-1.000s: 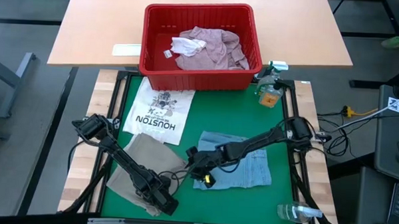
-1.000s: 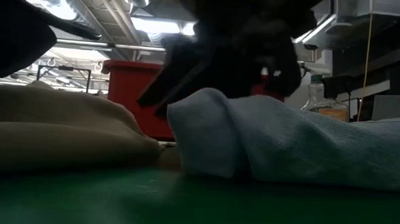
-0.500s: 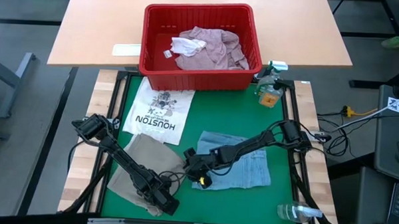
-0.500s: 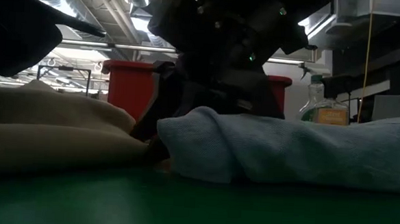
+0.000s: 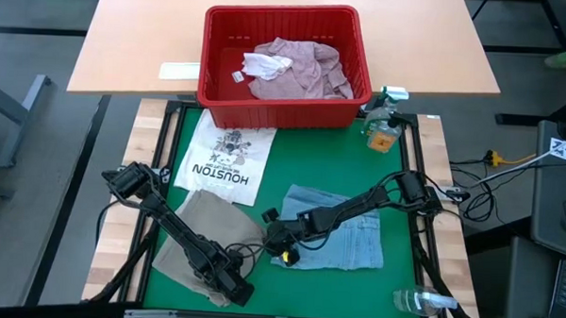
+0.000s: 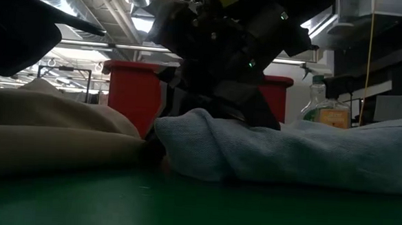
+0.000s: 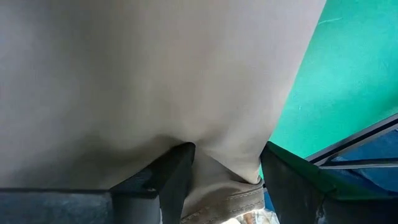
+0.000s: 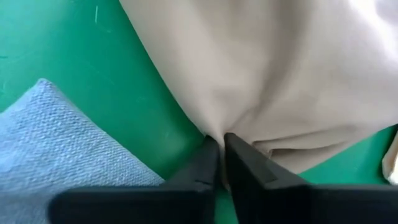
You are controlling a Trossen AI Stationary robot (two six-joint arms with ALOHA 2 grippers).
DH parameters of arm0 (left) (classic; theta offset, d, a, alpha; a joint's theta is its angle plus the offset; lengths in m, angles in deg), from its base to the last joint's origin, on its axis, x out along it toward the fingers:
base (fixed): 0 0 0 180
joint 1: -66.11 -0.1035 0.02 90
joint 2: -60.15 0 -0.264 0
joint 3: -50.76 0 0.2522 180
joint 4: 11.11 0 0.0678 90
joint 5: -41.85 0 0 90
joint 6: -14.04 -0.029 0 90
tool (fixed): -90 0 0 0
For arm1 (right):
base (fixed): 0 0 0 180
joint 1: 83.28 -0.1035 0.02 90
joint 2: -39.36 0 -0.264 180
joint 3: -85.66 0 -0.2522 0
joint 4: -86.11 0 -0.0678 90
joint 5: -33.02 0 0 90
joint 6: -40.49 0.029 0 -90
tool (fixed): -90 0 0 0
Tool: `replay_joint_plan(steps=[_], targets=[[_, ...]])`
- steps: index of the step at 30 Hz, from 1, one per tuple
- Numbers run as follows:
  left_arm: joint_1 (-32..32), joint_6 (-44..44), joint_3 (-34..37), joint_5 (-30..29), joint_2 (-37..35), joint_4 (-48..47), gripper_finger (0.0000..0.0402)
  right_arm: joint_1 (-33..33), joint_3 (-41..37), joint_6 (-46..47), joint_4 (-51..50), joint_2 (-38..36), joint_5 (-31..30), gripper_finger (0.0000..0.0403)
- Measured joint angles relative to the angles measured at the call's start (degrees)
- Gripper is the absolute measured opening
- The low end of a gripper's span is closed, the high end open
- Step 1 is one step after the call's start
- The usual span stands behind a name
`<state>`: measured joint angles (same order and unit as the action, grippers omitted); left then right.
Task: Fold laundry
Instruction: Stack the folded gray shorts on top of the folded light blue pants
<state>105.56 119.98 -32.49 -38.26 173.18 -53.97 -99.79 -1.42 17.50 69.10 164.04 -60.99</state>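
On the green mat near the front, your right gripper [image 8: 221, 152] is pinching the edge of the tan cloth [image 5: 210, 234] beside the jeans [image 5: 348, 239]; your left gripper [image 7: 222, 171] is open around its corner; next, close it.

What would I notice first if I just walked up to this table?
Probably the red basket at the table's far end, with a pink-mauve shirt inside. Then two dark arms meeting over a tan cloth on the green mat: the right end effector is pinching its edge, beside folded blue jeans.
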Motion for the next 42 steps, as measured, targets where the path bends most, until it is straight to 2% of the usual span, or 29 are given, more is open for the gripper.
replay_joint_plan(steps=[2,4,8,12,13,21,31,36,42], targets=[[0.0,0.1,0.0,-0.6,0.0,-0.1,0.0174,0.0,0.0,0.2,0.0,0.0,0.1,0.0009],[0.1,0.3,0.0,-1.1,0.0,0.0,0.0152,0.0,0.0,0.3,0.0,0.0,0.2,0.0008],[0.1,0.3,-0.3,-1.2,0.0,0.1,0.0089,0.0,0.0,0.5,-0.1,-0.3,0.2,0.0019],[0.4,-2.6,-2.3,-3.4,0.3,0.0,0.0018,0.0,3.1,0.4,-4.2,-0.1,0.1,0.0006],[0.4,-3.1,-2.9,-4.0,0.4,-0.3,0.0010,0.1,4.3,0.4,-5.5,-0.1,0.0,0.0004],[1.8,-4.5,-8.4,-6.8,0.6,-6.6,0.0004,0.1,12.5,0.3,-13.4,0.0,0.1,0.0003],[3.1,-4.6,-18.2,-14.7,0.4,-22.7,0.0002,1.4,22.1,-2.6,-26.7,-0.3,-0.4,0.0003],[1.3,-7.9,-19.4,-16.3,0.4,-23.8,0.0001,3.0,27.8,-2.8,-35.1,-0.3,-0.3,0.0002],[-1.6,-14.6,-20.9,-22.9,0.3,-24.3,0.0001,4.8,31.8,-3.0,-45.1,-0.7,-0.3,0.0001]])
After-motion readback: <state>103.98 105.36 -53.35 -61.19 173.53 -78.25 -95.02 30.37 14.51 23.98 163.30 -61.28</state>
